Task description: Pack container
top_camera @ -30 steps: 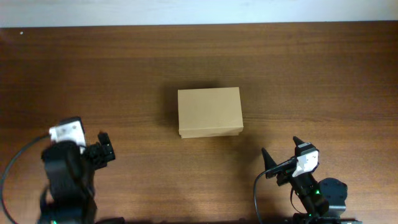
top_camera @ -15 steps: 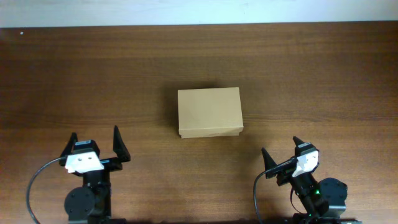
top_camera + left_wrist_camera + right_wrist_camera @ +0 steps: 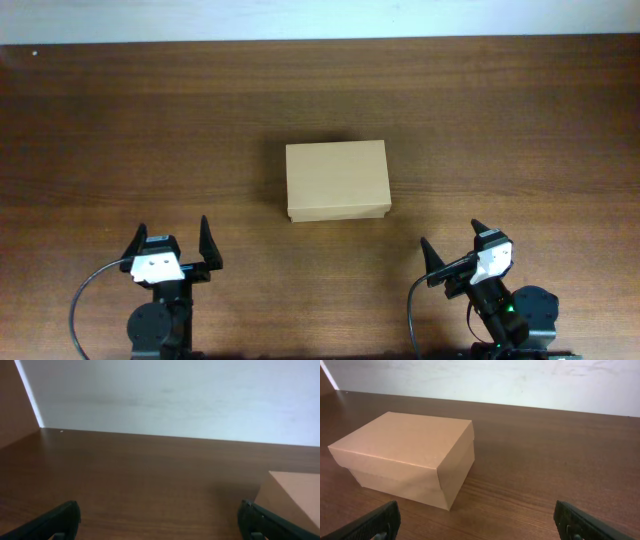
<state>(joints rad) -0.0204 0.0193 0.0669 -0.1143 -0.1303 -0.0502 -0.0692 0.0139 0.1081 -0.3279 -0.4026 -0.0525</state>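
The container, a plain brown cardboard box with its lift-off lid closed, sits at the middle of the wooden table. It shows at the left in the right wrist view, and one corner of it shows at the right edge in the left wrist view. My left gripper is open and empty near the front edge, left of the box; its fingertips show in the left wrist view. My right gripper is open and empty near the front edge, right of the box, and shows in the right wrist view.
A white wall runs along the table's far edge. A brown panel stands at the left in the left wrist view. Black cables loop by the arm bases at the front.
My left arm has swung from the far left front to a spot nearer the middle front, and its open fingers now point toward the back. The right arm and the box have not moved.
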